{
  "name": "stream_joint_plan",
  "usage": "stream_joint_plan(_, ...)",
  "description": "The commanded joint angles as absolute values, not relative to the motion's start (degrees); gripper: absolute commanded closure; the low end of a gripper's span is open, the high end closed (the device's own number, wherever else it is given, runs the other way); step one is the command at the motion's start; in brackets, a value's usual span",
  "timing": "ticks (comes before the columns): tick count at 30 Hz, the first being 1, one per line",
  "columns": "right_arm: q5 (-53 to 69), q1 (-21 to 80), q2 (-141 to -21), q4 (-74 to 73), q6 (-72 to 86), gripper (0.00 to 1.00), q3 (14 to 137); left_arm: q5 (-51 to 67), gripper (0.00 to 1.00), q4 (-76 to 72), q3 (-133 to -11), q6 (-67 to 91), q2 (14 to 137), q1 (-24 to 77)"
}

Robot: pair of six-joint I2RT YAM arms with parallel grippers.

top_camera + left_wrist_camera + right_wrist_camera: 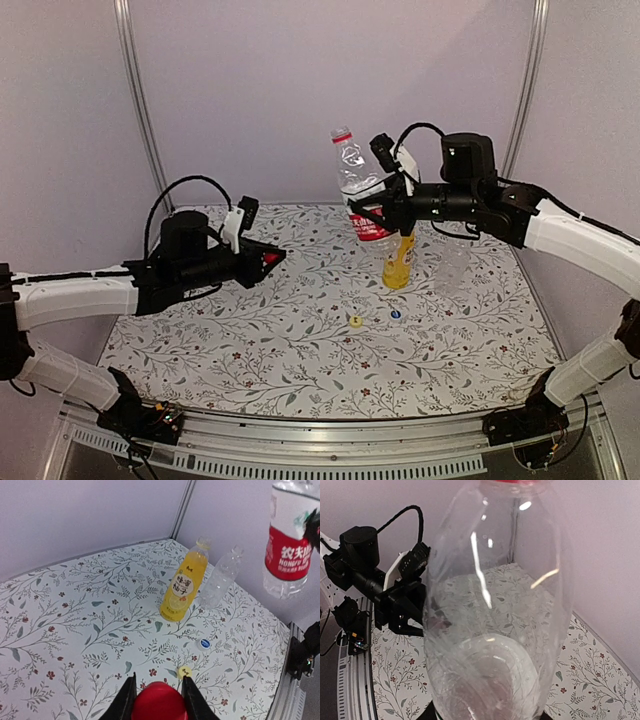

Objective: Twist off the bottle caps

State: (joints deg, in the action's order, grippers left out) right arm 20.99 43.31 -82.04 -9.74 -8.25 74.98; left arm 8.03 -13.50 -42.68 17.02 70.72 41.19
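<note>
My left gripper [268, 258] is shut on the red cap [159, 702], held above the table at the left. My right gripper [378, 216] is shut on the clear bottle with the red-and-white label [360, 190] and holds it upright in the air at the back; its neck is open. That bottle fills the right wrist view [495, 620] and shows at the top right of the left wrist view [289, 545]. The yellow-orange bottle [398, 262] and the clear unlabelled bottle [452, 265] stand capless on the table. The yellow cap [355, 321] and blue cap [395, 314] lie loose in front of them.
The floral table cover [250, 350] ends at a metal rail [330, 450] along the near edge. Pale walls and upright frame posts [140, 100] close in the back and sides. The left arm [380, 585] shows behind the held bottle in the right wrist view.
</note>
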Motion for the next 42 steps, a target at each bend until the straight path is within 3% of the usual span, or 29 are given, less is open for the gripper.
stream_joint_plan(1,19.7,42.3,-80.1,-8.5,-7.0,0.65,74.6,7.1,0.73,-22.2,-37.9,14.1,77.0,44.5)
stream_joint_plan(19,19.4,41.2,-80.9,-8.1,-5.0,0.64,72.6,10.9,0.71,-32.9,-40.5,14.1,104.1,50.8)
stream_joint_plan(32,19.8,41.1,-80.4,-7.6,-4.7,0.64,71.2,8.2,0.64,-31.1,-42.3,12.1,110.1,52.5)
stream_joint_plan(42,20.2,41.1,-80.0,-7.5,-4.6,0.64,70.8,4.2,0.52,-27.8,-42.5,11.5,108.7,53.0)
